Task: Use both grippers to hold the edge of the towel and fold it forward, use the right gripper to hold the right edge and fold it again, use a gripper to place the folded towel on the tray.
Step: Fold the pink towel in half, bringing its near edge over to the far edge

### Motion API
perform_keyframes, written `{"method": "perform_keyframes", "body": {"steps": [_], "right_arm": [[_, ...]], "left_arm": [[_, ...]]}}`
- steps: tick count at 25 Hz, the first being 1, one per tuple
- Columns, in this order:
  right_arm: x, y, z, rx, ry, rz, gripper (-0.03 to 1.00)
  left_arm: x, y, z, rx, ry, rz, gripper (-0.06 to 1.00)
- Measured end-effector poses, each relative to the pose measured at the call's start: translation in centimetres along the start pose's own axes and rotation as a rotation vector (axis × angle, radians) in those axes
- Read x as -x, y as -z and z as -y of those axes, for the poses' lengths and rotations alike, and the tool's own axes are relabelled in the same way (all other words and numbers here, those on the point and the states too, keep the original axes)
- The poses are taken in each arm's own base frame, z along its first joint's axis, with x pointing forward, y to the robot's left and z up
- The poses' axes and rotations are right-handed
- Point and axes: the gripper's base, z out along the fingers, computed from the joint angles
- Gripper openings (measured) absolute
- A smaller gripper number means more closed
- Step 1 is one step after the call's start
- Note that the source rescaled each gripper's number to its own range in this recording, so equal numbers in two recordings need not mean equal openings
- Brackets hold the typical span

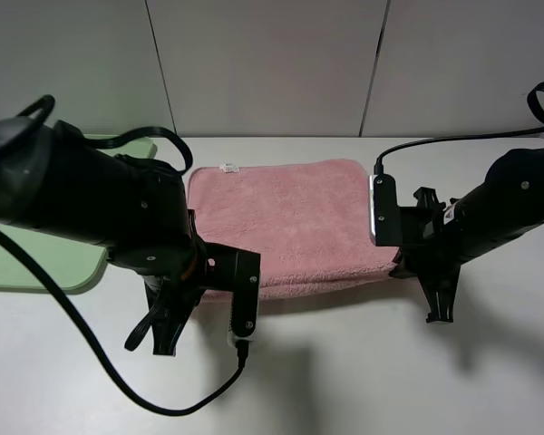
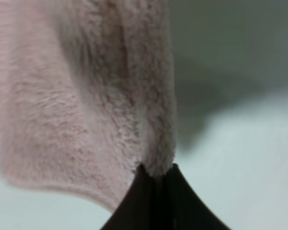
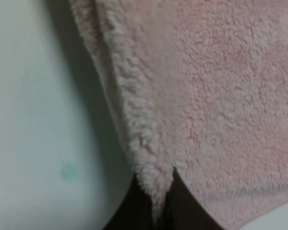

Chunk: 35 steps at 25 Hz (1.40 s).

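The pink towel (image 1: 286, 217) lies spread on the white table. Its near edge (image 1: 317, 288) is lifted a little between the two arms. My left gripper (image 1: 204, 290) is shut on the towel's near-left corner. In the left wrist view the black fingertips (image 2: 158, 175) pinch a plush fold of the towel (image 2: 86, 110). At the near-right corner my right gripper (image 1: 397, 267) is also shut on the cloth. The right wrist view shows its jaws (image 3: 156, 191) closed on the thick edge (image 3: 134, 120) of the towel (image 3: 221, 96). The light-green tray (image 1: 36, 263) sits at the left, partly hidden by my left arm.
A small white label (image 1: 228, 168) marks the towel's far-left corner. A black cable (image 1: 118, 385) from the left arm loops over the table in front. A grey wall stands behind the table. A tiny green speck (image 3: 68, 170) shows on the tabletop beside the right gripper.
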Motion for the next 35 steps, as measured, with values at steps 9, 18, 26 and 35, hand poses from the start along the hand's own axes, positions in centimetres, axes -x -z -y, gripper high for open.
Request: {"method": "perform_keyframes", "body": {"steps": [9,18,26,35], "right_arm": [[0.2,1.4,0.3,-0.042,-0.011,0.020,0.00],[0.3,3.2,0.3,-0.065,-0.022,0.038,0.00],[0.7,4.6,0.7,-0.049,-0.034,0.042,0.00],[1.6,6.0,2.0,0.003,-0.085,0.047,0.00]], "left_arm": [[-0.3,3.7,-1.5,0.079,0.043,0.044,0.00],[0.2,5.5,-3.5,0.112,0.079,0.002,0.00],[0.5,6.5,-4.4,0.128,0.101,-0.021,0.00],[-0.1,7.4,-4.4,0.130,0.116,-0.040,0.00]]}}
